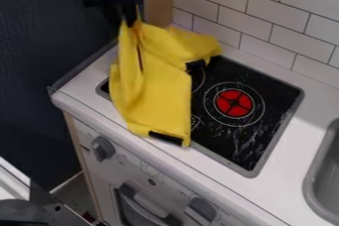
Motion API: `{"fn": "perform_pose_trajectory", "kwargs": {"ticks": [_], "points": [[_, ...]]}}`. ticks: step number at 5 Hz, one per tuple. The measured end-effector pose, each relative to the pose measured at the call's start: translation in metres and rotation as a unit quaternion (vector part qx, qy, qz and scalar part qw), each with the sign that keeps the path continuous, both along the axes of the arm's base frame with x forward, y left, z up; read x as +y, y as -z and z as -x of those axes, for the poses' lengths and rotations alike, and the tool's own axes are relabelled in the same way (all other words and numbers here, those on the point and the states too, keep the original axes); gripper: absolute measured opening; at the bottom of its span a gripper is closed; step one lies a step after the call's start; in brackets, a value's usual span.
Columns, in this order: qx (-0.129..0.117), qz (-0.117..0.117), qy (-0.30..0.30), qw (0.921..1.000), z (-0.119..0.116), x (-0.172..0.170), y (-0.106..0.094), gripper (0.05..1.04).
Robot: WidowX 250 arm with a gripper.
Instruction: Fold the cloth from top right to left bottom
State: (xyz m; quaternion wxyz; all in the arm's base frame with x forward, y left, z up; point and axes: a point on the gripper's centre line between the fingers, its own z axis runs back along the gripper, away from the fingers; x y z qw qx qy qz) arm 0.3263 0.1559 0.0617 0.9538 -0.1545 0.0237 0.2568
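Nearest us, along the bottom of the view, we see the white front of the toy oven, with one grey knob point(102, 148) toward the left, another knob point(202, 209) toward the right, and a pale door handle point(147, 207) between them. A grey sink point(314, 183) cuts into the white counter point(198, 163) at the right edge.

Further in, we find the black stovetop point(228, 141) in its grey frame, with a red burner point(233, 103) ringed by pale circles. The yellow cloth point(162, 93) lies over the stovetop's left part, its lower edge reaching onto the counter's front strip. We make out a dark patch point(165, 138) at that lower edge and a second dark patch point(197, 65) on its right side. Its upper left part stands in steep folds — drawn up into a narrow peak — while the upper right part lies bunched toward the wall.

At that peak, in the upper left, we see the black gripper point(130, 21) hanging down, its fingers closed on the cloth's raised part with hardly any gap. Behind the counter, we see the white tiled wall point(265, 12).
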Motion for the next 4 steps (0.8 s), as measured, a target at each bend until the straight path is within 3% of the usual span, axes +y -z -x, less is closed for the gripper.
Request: {"fn": "perform_pose_trajectory", "kwargs": {"ticks": [1,2,3,4], "points": [[-0.011,0.033,0.016,0.9993,0.002,-0.015,0.008,0.786],[0.002,0.013,0.042,0.9991,0.007,-0.028,-0.002,1.005],[-0.007,-0.068,0.048,0.9965,0.011,-0.041,-0.034,1.004],[0.007,-0.115,0.050,0.9920,0.015,-0.048,-0.054,1.001]]}}
